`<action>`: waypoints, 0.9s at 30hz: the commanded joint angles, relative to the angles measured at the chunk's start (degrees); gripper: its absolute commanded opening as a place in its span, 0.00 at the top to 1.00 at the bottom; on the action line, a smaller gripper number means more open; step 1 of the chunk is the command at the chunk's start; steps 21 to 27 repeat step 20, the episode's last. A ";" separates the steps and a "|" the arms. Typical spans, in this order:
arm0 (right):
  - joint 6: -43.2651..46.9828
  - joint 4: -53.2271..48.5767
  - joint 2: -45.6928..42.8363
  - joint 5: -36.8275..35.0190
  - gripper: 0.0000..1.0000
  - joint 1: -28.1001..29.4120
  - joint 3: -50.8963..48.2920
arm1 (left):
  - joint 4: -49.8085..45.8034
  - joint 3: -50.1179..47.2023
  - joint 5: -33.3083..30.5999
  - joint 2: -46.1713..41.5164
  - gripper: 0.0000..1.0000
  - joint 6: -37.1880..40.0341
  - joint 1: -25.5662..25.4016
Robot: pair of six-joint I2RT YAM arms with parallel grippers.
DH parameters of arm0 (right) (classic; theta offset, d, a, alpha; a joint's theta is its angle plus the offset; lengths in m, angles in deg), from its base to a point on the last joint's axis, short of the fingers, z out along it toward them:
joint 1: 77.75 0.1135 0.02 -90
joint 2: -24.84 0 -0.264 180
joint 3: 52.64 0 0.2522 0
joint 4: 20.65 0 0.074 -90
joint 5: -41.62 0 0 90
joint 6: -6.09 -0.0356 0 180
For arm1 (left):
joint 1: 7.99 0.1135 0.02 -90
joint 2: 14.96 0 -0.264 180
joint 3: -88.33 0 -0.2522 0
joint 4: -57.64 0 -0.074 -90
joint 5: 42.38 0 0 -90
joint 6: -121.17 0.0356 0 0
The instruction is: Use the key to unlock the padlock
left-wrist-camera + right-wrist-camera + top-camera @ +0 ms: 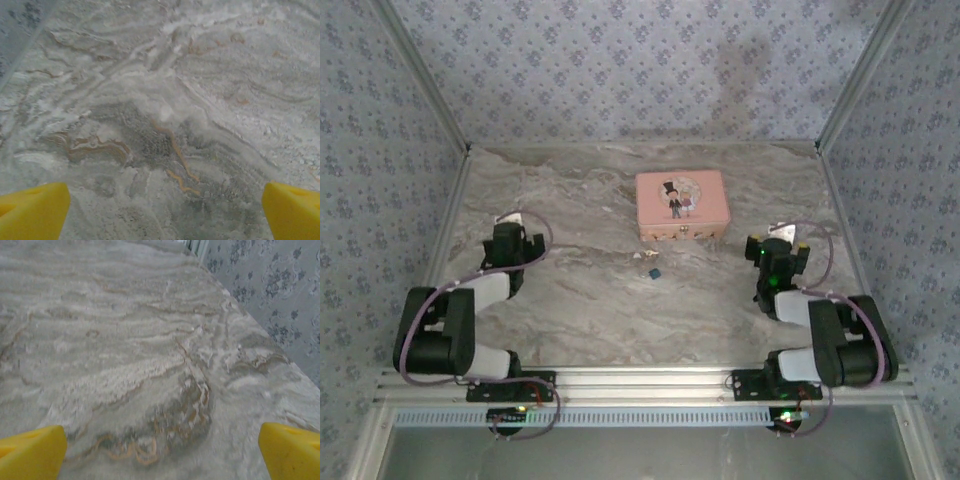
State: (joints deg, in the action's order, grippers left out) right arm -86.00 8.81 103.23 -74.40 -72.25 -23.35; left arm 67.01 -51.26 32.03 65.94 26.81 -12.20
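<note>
The padlock, a tiny dark blue-teal block, lay on the marble-patterned table a little in front of the pink tin, below its near left corner and clear of it. A pale sliver that looked like the key lay between the padlock and that corner of the tin. It was too small to tell whether it touched the padlock.

The tin lay flat, and its lid showed a cartoon couple, one figure in a dark top hat and one in white. Any print on the lid was too small to read.

The left gripper sat well to the left of the tin, over bare table. In its wrist view the yellow fingertips stood wide apart with only tabletop between them.

The right gripper sat near the tin's right side and slightly forward of it. Its yellow fingertips were likewise spread wide, holding nothing.
</note>
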 commanded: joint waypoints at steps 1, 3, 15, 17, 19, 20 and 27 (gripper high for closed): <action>4.85 17.18 7.05 8.82 0.00 -1.20 -0.58 | 14.10 -0.76 4.87 0.31 0.02 4.69 0.86; 5.98 19.76 10.76 9.57 0.00 -1.37 0.09 | 23.05 -4.35 8.26 3.12 0.02 4.39 2.51; 1.82 5.77 9.14 15.83 0.00 -5.89 6.01 | 23.86 -3.30 7.46 6.91 0.02 2.48 3.85; 1.91 5.93 9.13 15.66 0.00 -5.81 5.93 | 24.70 -3.59 6.62 6.97 0.02 2.69 3.57; 2.09 6.28 9.02 15.30 0.00 -5.60 5.76 | 25.46 -3.82 6.23 7.11 0.02 2.80 3.33; 2.09 6.43 8.97 15.48 0.00 -5.66 5.64 | 24.95 -3.71 6.28 7.00 0.02 2.80 3.33; 2.09 6.43 8.97 15.48 0.00 -5.66 5.64 | 24.95 -3.71 6.28 7.00 0.02 2.80 3.33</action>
